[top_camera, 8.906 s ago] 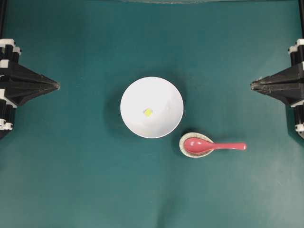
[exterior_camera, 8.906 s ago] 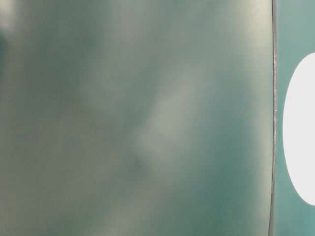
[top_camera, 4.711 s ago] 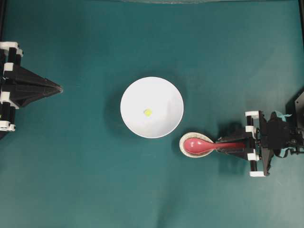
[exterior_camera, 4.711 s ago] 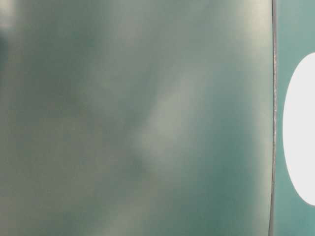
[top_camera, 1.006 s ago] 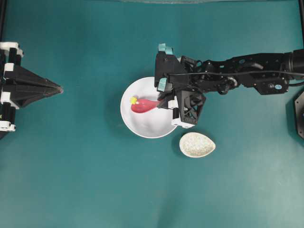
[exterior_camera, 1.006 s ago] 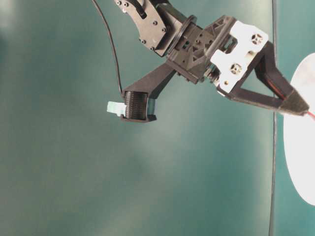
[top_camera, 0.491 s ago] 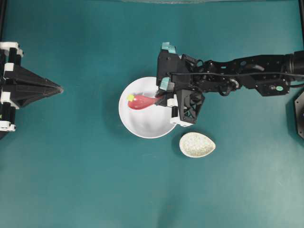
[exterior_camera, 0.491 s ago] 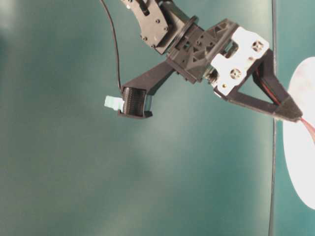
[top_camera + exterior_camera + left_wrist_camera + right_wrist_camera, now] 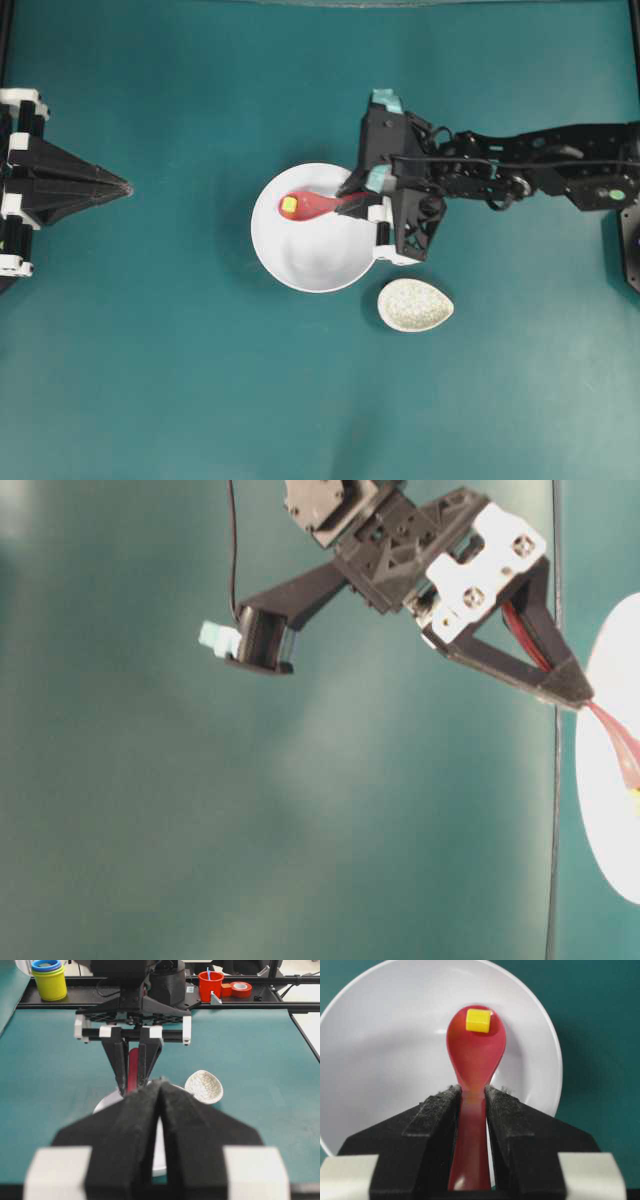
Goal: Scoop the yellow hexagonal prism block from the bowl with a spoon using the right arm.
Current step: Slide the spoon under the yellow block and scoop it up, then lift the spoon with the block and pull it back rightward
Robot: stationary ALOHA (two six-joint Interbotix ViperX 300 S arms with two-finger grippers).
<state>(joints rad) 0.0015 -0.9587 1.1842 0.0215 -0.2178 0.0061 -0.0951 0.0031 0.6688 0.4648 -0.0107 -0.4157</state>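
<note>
Right gripper [image 9: 471,1105] clamps spoon [image 9: 475,1055] handle; yellow block [image 9: 478,1020] in scoop at 12 o'clock of fingers, apparently above bowl [image 9: 380,1060]. Left gripper [image 9: 160,1110] closed, empty.

- Matte black jointed right arm [image 9: 520,172]: lattice-framed wrist, white screwed brackets, teal clips, thin black cable.
- Black tapered left gripper [image 9: 110,185]: white fittings, foam-padded fingers [image 9: 132,1125].

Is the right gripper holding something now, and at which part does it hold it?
Yes. The right gripper holds the spoon by its handle, just behind the scoop. The yellow block lies in the scoop, above the bowl.
</note>
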